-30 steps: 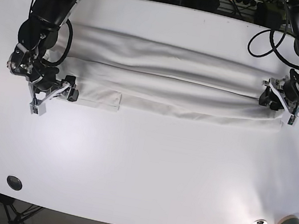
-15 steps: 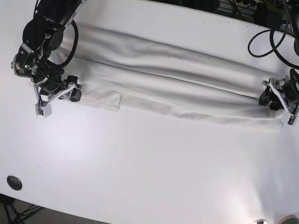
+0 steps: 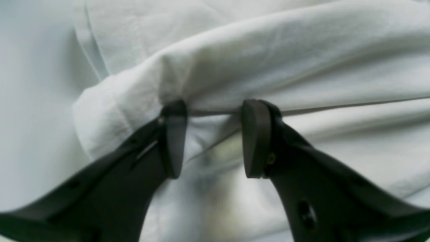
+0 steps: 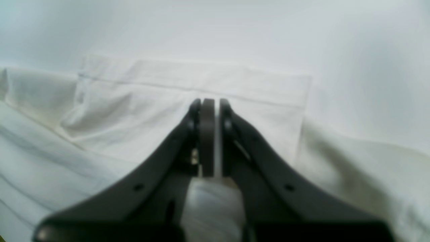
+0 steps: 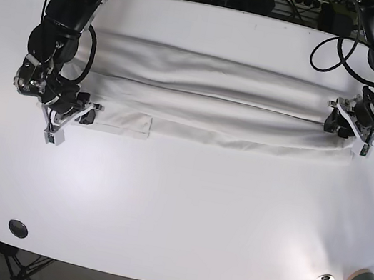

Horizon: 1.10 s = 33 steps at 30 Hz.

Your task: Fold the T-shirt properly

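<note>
The T-shirt lies stretched in a long band across the far half of the worktop. The left tool has its jaws apart around a raised fold at one end. The right tool is closed, holding nothing, above the flat sleeve. For a clean fold, both ends should be gripped firmly and lifted together evenly.

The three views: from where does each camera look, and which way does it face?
Base: high above the table, looking down; both arms visible.
Left wrist: behind the left gripper, open against a raised fold of the T-shirt.
Right wrist: behind the right gripper, shut, facing the flat sleeve.
Shared: all show the white T-shirt; base also shows both grippers.
</note>
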Motion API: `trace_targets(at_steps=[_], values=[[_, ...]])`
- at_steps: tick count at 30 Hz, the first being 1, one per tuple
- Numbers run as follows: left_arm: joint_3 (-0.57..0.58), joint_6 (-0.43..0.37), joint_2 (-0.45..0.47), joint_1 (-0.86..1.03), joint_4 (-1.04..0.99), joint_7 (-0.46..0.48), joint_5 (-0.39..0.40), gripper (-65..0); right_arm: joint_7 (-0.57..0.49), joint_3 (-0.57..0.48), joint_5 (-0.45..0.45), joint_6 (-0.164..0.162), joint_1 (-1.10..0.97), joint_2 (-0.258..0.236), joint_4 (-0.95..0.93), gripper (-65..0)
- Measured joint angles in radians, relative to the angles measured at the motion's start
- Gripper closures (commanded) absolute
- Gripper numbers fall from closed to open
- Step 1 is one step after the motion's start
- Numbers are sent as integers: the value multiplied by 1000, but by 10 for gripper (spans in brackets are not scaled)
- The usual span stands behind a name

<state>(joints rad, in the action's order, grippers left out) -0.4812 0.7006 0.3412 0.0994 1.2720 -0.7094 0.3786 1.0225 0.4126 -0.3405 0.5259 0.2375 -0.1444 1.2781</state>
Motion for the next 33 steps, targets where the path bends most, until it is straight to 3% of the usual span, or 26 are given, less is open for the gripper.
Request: trace_targets(at_steps=[9, 11, 15, 17, 20, 27, 33], values=[[0, 0, 0, 0, 0, 0, 0, -246, 6, 0, -85, -3, -47, 0, 103, -27], [0, 0, 0, 0, 0, 0, 0, -246, 10, 1, -78, -32, -47, 0, 109, -52], [0, 0, 0, 0, -1, 0, 0, -246, 4, 4, -44, -80, -35, -3, 111, -247], [0, 0, 0, 0, -1, 0, 0, -246, 6, 6, -8, -85, -22, -3, 111, -373], [0, 0, 0, 0, -1, -1, 0, -246, 5, 6, 32, -96, -1, -5, 111, -455], [0, 0, 0, 0, -1, 0, 0, -246, -1, 7, 107, -97, 79, -6, 40, -466], [0, 0, 0, 0, -1, 0, 0, -246, -37, 7, 98, -96, 127, -28, -113, -466]])
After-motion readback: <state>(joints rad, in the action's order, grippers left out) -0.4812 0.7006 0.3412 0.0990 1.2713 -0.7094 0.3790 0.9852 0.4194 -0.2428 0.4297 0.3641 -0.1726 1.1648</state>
